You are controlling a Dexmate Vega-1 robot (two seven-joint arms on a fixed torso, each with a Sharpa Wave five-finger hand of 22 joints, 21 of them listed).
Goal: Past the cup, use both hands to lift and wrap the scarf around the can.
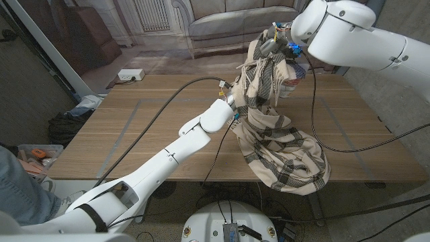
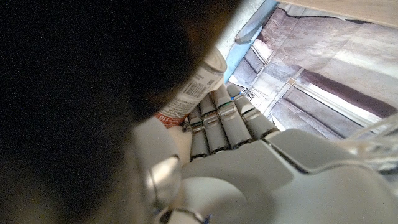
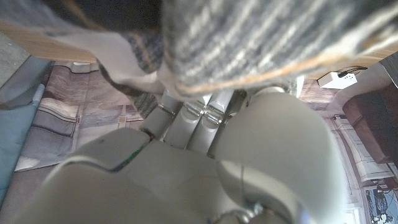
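Observation:
The beige plaid scarf (image 1: 279, 138) hangs in a tall fold from my right hand (image 1: 275, 39), which grips its top end high over the table's far side. The scarf's lower end spills over the table's front edge. The can (image 1: 290, 85), white with a red label, is held up behind the cloth and is mostly hidden. My left hand (image 1: 233, 102) is behind the scarf, holding the can. In the left wrist view its fingers (image 2: 217, 124) reach right beside the can (image 2: 193, 93), and dark scarf cloth (image 2: 81, 81) lies over the thumb side. The right hand's fingers (image 3: 186, 118) curl into the scarf (image 3: 249, 43).
A white box (image 1: 131, 75) lies at the wooden table's (image 1: 148, 134) far left corner. Black cables run across the tabletop beside both arms. A person's leg (image 1: 13, 191) shows at the left edge. A sofa (image 1: 235, 20) stands behind the table.

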